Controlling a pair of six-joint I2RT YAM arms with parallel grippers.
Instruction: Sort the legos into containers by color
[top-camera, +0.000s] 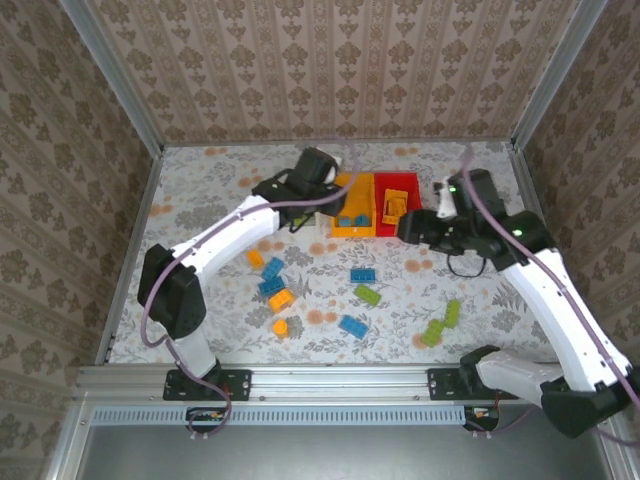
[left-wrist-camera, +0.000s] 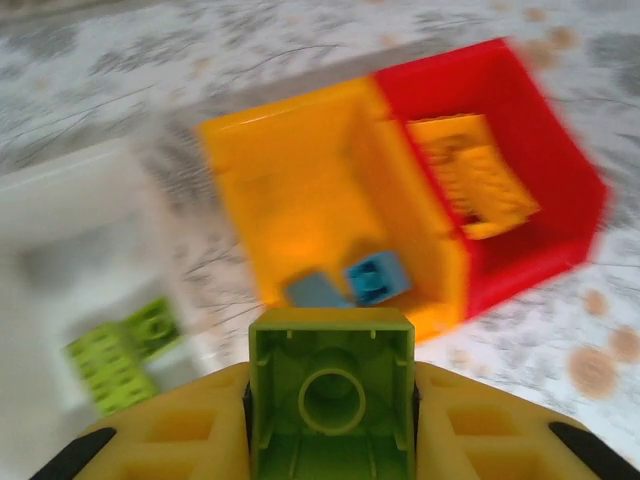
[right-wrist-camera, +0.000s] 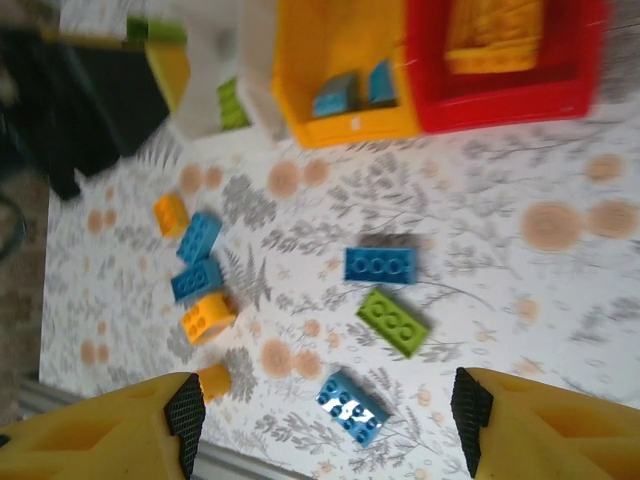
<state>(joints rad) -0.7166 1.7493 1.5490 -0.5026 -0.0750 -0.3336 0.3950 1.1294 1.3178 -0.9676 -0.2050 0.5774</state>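
My left gripper (left-wrist-camera: 331, 400) is shut on a lime green lego (left-wrist-camera: 331, 360), seen from its hollow underside. It hangs above the near edges of the white bin (left-wrist-camera: 60, 210) and the yellow-orange bin (left-wrist-camera: 300, 190). The white bin holds green legos (left-wrist-camera: 120, 355), the yellow-orange bin two blue legos (left-wrist-camera: 375, 278), and the red bin (left-wrist-camera: 540, 150) orange legos (left-wrist-camera: 470, 175). My right gripper (right-wrist-camera: 327, 425) is open and empty, high above loose blue (right-wrist-camera: 381, 264), green (right-wrist-camera: 392, 321) and orange legos (right-wrist-camera: 208, 317) on the table. In the top view it is near the red bin (top-camera: 397, 190).
Loose legos lie on the floral table: a blue and orange group (top-camera: 273, 285) at left centre, blue (top-camera: 352, 325) and green (top-camera: 367, 294) in the middle, and two green ones (top-camera: 442, 322) at the right. Metal frame rails (top-camera: 130, 250) and papered walls enclose the table.
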